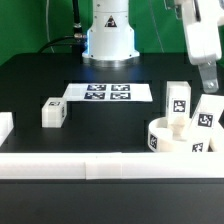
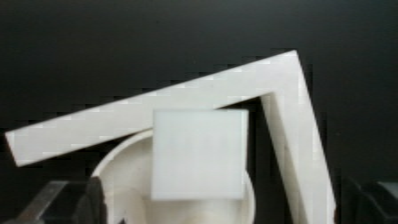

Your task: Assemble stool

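Note:
The white ring-shaped seat (image 1: 170, 135) sits at the exterior view's right, against the front rail. One tagged leg (image 1: 207, 112) leans at an angle on the seat's far right side. A second leg (image 1: 177, 100) stands inside the seat's ring. A third leg (image 1: 54, 112) lies alone on the table at the left. My gripper (image 1: 207, 80) hangs open just above the leg on the seat, not touching it. In the wrist view the leg (image 2: 199, 150) stands over the seat's rim (image 2: 121, 172), between my gripper's (image 2: 214, 208) spread, dim fingers (image 2: 63, 200).
The marker board (image 1: 108, 92) lies flat in front of the robot base (image 1: 108, 30). Long white border rails run along the front (image 1: 90, 165) and the left edge (image 1: 4, 126). The front and right rails' corner shows in the wrist view (image 2: 267, 88).

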You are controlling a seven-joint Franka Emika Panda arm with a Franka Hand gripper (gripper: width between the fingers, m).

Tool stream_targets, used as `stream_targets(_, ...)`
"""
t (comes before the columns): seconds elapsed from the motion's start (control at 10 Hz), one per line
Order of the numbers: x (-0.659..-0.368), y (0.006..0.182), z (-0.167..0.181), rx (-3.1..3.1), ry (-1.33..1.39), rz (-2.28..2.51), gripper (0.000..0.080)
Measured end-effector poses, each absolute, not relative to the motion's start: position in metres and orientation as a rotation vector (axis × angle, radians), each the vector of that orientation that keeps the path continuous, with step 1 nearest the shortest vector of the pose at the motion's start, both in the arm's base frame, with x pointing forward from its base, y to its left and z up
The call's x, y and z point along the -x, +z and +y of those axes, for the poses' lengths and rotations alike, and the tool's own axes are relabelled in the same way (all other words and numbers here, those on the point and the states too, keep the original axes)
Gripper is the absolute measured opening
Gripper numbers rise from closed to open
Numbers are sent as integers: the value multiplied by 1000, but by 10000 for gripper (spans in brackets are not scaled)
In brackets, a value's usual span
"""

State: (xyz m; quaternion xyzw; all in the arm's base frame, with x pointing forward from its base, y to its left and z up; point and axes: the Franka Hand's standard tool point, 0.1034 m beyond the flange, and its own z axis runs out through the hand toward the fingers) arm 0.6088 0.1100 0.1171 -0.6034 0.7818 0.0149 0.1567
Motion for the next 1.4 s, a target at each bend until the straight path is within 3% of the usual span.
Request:
stream_targets(0.1, -610, 122, 105, 1725, 41, 2239, 648)
stream_targets(0.5, -607, 110, 103, 1826, 16, 2173, 648)
stream_targets(0.7, -597, 104, 76, 1967, -30, 2080, 648)
stream_targets(1.4, -587, 97, 75, 2034, -27, 2037, 648)
